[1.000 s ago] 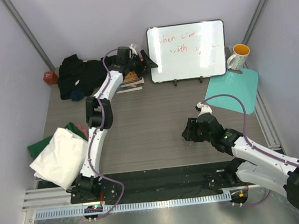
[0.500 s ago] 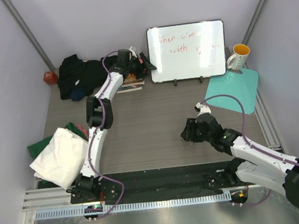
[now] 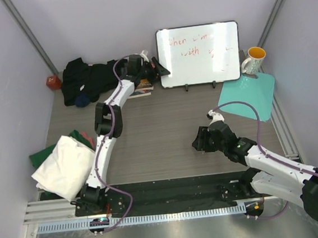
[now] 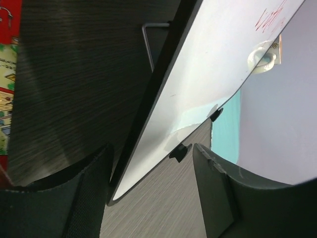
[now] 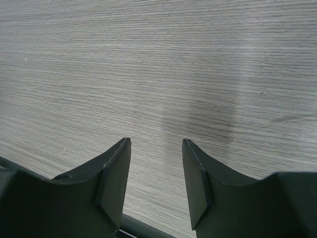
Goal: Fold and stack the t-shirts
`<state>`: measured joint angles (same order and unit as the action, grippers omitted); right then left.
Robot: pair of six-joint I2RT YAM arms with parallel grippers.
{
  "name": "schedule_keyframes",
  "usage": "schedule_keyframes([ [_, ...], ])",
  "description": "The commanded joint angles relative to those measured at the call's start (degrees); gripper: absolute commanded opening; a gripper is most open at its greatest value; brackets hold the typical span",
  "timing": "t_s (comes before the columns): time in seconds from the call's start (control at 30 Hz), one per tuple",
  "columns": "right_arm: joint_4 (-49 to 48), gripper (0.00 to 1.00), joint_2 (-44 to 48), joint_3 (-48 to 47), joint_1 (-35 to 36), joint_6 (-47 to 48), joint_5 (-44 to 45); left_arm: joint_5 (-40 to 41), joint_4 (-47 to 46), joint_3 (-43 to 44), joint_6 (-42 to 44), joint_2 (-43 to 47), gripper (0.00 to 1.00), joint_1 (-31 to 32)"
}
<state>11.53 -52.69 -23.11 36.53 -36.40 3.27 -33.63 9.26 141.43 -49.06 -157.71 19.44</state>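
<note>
- L gripper (image 3: 157, 68) stood wide open, empty, just beside the whiteboard's (image 3: 199, 53) left edge.
- R gripper (image 3: 201, 140) was open too, held nothing, low over the table (image 3: 159, 124) in front of the whiteboard.
- Black t-shirt (image 3: 84, 78) lay crumpled left of the whiteboard; white t-shirt (image 3: 65, 164) & green t-shirt (image 3: 39, 157) sat folded, well nearer-left.
- Cloth was prob. soft, light, floppy; best pinched at shoulders/hem.
- Print & collar were lost in the heap.

Whiteboard (image 3: 199, 54): red handwriting, perhaps "with".
</note>
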Motion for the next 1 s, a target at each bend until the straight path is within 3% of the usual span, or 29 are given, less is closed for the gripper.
schedule_keyframes([
  [0.0,-2.21,0.52,-0.49,0.09,0.12,-0.51,-0.72,-3.55,-4.5,-1.68,-1.74,-2.78,0.63,0.77],
  [0.07,-2.21,0.52,-0.05,0.09,0.12,-0.42,-0.72,-5.04,-7.13,-2.29,-3.31,-2.87,0.6,0.95],
  [0.2,-1.86,0.52,0.65,-0.09,0.12,-0.51,-0.54,-6.01,-11.19,-6.85,-5.17,-1.73,0.33,1.39],
  [0.47,-1.6,0.52,1.01,-0.44,0.12,-0.51,-0.63,-5.31,-13.56,-18.01,-3.59,6.61,0.0,1.48],
  [0.97,2.97,0.52,4.6,-4.13,0.2,1.42,2.18,1.37,-7.59,-42.26,6.16,24.72,0.0,1.3],
])
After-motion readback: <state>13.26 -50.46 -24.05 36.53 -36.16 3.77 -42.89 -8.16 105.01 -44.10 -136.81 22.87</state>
